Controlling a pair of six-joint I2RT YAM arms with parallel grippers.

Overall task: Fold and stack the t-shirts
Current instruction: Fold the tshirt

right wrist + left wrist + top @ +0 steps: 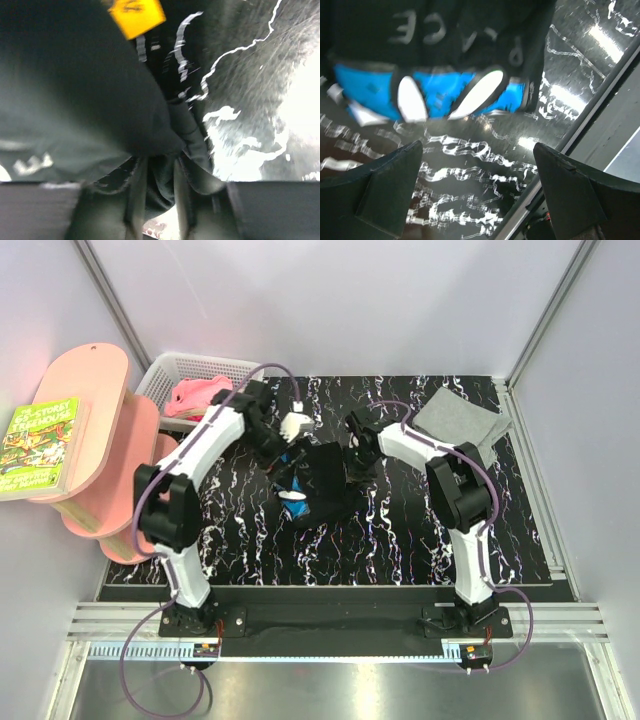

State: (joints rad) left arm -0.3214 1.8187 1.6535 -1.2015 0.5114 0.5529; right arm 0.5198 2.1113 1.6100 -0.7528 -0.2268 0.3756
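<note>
Bunched black t-shirt (325, 482): right gripper (157, 200) clamps 1 edge; left gripper (477, 150) spread, empty, shirt's free edge straight ahead, close.

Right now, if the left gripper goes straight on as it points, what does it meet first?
Probably the black t-shirt, at its blue-and-white print. Depth is unclear, so the left gripper may touch the table first.

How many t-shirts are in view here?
3: a black t-shirt at the centre, a folded grey t-shirt at the far right, a pink t-shirt in the basket; more may be hidden there.
</note>
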